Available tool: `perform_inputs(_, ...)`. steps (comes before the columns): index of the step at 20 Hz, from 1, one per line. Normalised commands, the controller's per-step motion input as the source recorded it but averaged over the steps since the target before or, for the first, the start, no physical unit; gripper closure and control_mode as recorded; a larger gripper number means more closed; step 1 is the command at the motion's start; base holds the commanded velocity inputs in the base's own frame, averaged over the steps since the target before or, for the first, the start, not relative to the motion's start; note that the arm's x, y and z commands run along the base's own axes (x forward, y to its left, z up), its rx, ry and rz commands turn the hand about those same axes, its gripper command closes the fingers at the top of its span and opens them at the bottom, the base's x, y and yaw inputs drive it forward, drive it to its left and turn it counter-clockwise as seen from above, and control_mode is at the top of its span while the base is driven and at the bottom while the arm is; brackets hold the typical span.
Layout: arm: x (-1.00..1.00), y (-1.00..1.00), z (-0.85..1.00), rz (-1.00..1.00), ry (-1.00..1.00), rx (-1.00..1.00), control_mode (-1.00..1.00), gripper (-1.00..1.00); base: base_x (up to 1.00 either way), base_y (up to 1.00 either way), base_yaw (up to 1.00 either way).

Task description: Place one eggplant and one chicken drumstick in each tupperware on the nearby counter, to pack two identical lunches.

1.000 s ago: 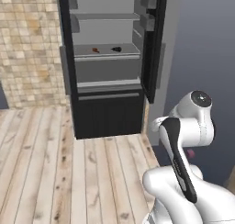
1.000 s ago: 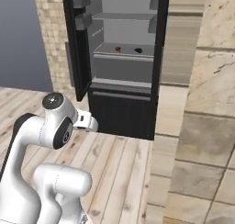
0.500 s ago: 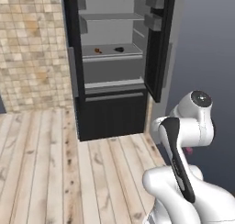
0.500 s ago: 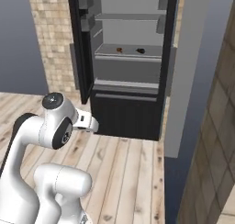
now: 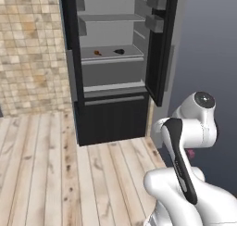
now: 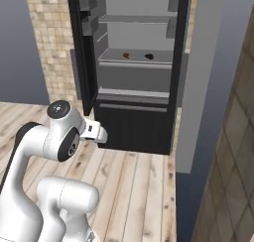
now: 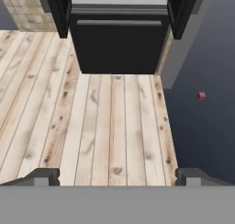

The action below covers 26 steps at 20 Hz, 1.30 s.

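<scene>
A black fridge (image 5: 111, 118) stands ahead with both upper doors swung open. On its middle shelf lie a small brown chicken drumstick (image 5: 97, 53) (image 6: 126, 54) and, to its right, a dark eggplant (image 5: 119, 51) (image 6: 148, 55). My gripper (image 7: 118, 177) is open, with nothing between its fingertips (image 7: 43, 176). It points down at the wooden floor (image 7: 110, 122) well short of the fridge's shut bottom drawer (image 7: 118, 39). The arm is folded close over the base. The tupperware and the counter are out of view.
The open fridge doors (image 5: 159, 44) (image 6: 84, 42) jut out on both sides. A tan brick wall (image 5: 32, 49) stands left of the fridge and a grey panel (image 6: 198, 77) to its right. A small red cube (image 7: 201, 95) lies on the dark floor at right.
The whole picture has shifted, so the base has moved: the fridge sits further right in the left base view and the tiled wall has slid out to the right. The arm keeps its pose.
</scene>
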Motion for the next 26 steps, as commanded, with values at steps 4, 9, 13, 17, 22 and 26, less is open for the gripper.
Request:
perform_inputs(4, 0.00, 0.00, 0.00, 0.00, 0.00, 0.00, 1.00, -1.00, 0.41, -0.09, 0.00)
perform_inputs(9, 0.00, 0.00, 0.00, 0.00, 0.00, 0.00, 1.00, -1.00, 0.86, 0.00, 0.00)
perform_inputs(13, 0.00, 0.00, 0.00, 0.00, 0.00, 0.00, 1.00, -1.00, 1.00, -0.02, 0.00)
perform_inputs(17, 0.00, 0.00, 0.00, 0.00, 0.00, 0.00, 1.00, -1.00, 1.00, -0.07, 0.00)
perform_inputs(22, 0.00, 0.00, 0.00, 0.00, 0.00, 0.00, 1.00, -1.00, 1.00, -0.04, 0.00)
perform_inputs(26, 0.00, 0.00, 0.00, 0.00, 0.00, 0.00, 1.00, -1.00, 0.94, -0.15, 0.00)
